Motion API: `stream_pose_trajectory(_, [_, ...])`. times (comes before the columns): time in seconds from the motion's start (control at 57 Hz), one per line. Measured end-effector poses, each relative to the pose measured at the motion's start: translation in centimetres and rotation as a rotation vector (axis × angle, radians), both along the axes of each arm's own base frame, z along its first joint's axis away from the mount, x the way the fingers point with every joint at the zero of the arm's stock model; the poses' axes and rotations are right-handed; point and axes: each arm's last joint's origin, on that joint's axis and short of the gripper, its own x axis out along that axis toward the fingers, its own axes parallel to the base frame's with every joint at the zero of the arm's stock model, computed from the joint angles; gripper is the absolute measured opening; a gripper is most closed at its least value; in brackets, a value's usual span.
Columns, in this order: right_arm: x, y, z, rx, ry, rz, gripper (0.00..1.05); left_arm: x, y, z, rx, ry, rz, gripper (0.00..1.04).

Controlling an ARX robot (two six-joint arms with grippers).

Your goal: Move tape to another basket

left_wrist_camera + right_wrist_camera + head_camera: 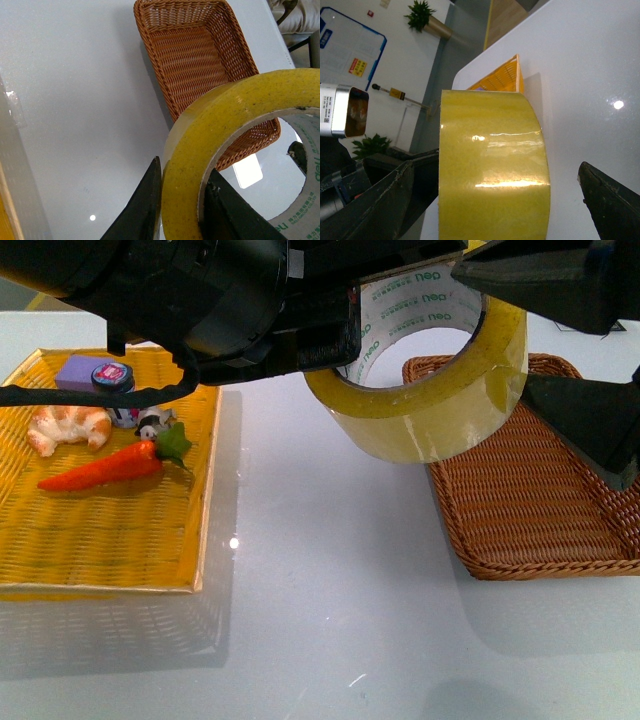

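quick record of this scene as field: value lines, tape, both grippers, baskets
tape: wide roll of translucent yellowish packing tape, held in the air
left gripper: shut on the roll's wall
right gripper: open, one finger either side of the roll
tray: shallow yellow woven tray, holds orange toy carrot, tan croissant
basket: dark brown woven wicker basket, right of the tray

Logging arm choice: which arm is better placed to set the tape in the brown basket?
Right, likely: the left gripper pinches the tape near the basket edge; the right gripper is open around it, on the brown basket's side.
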Motion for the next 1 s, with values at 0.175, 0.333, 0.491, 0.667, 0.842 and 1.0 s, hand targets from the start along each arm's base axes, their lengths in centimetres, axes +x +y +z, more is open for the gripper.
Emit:
stream_pose_trajectory(0.175, [-0.1, 0.7, -0.1, 0.015, 0.004, 0.023, 0.7, 0.0, 0.0, 0.0, -0.008, 0.002, -0.005, 0.16])
stream_pose_trajectory(0.333, [-0.1, 0.8, 0.1, 0.032, 0.001, 0.014, 0.47, 0.1, 0.0, 0.1, -0.02, 0.002, -0.005, 0.15])
stream_pose_trajectory(0.491, [-0.1, 0.8, 0.2, 0.041, -0.004, 0.012, 0.47, 0.0, 0.0, 0.3, -0.028, -0.011, -0.005, 0.22])
stream_pose_trajectory(0.667, [-0.2, 0.8, 0.0, 0.041, 0.003, 0.017, 0.47, -0.3, 0.3, 0.9, -0.044, -0.04, -0.003, 0.47])
stream_pose_trajectory(0.842, [-0.1, 0.1, -0.1, 0.043, 0.008, -0.01, 0.47, -0.8, 1.3, 2.0, -0.065, -0.127, 0.011, 0.75])
stream_pose_trajectory(1.0, [0.0, -0.9, -0.2, 0.05, 0.008, -0.047, 0.47, -1.4, 2.9, 3.3, -0.111, -0.203, 0.025, 0.97])
